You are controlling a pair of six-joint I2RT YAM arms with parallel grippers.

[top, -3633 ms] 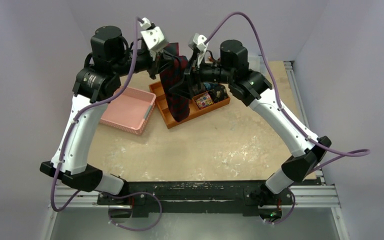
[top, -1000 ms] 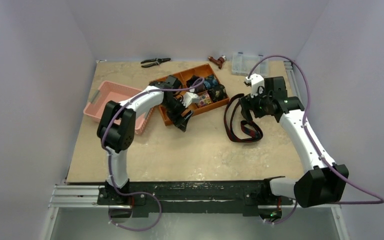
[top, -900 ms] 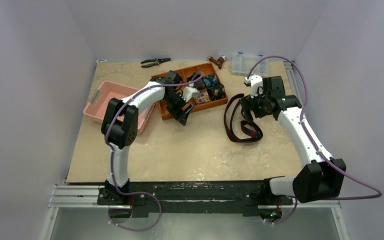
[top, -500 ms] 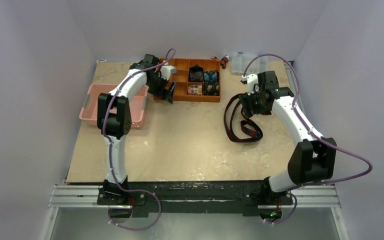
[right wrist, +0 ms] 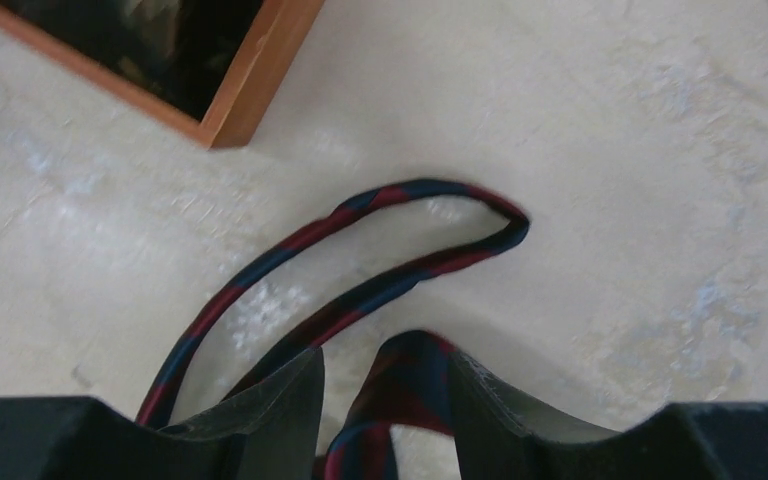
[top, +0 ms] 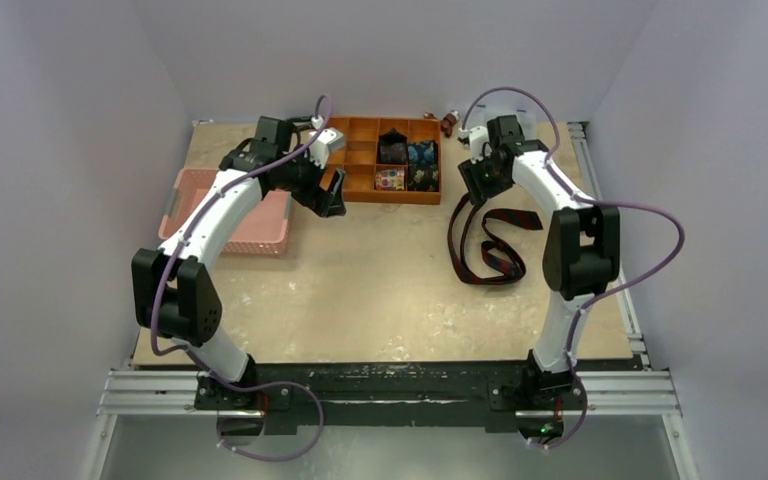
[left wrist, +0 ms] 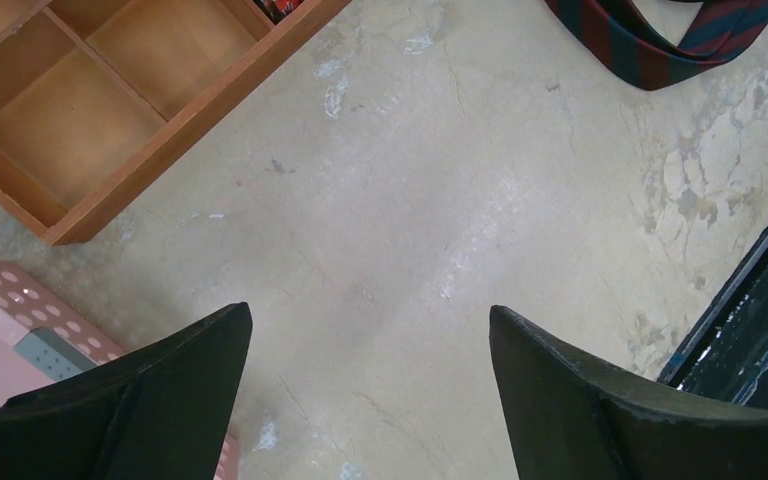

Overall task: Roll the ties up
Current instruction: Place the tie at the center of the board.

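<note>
One striped tie [top: 515, 218] lay unrolled; right pincer [right wrist: 383, 360] straddled it, grip unclear, left pincer [left wrist: 368, 314] gaped empty; next: pinch an end.

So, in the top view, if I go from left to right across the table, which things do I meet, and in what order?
pink basket → orange tray → striped tie
</note>
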